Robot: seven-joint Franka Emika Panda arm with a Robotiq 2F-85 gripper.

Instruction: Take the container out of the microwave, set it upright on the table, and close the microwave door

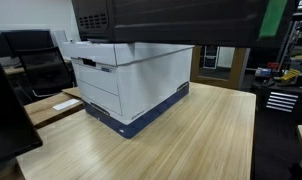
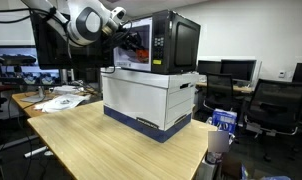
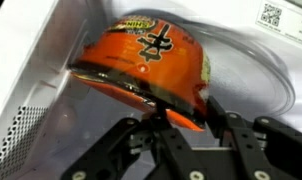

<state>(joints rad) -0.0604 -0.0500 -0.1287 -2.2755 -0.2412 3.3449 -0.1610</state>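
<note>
The container [image 3: 141,60], a small red-orange bowl with a printed top, is held tilted inside the microwave's white cavity above the glass turntable [image 3: 261,85]. My gripper [image 3: 186,118] is shut on the bowl's lower rim, with one finger on each side. In an exterior view my arm [image 2: 91,22] reaches into the black microwave [image 2: 171,40], which stands on a white-and-blue box [image 2: 151,100]. The microwave [image 1: 91,18] and its wide dark door panel [image 1: 191,22] fill the top of an exterior view. The light wood table [image 1: 191,140] shows in both exterior views [image 2: 91,140].
The white-and-blue box [image 1: 131,85] takes up the table's far part. A smaller desk with papers [image 2: 56,98] stands beside the table. Office chairs [image 2: 276,105] and monitors [image 2: 16,55] ring the room. A blue packet [image 2: 223,122] lies at the table's corner.
</note>
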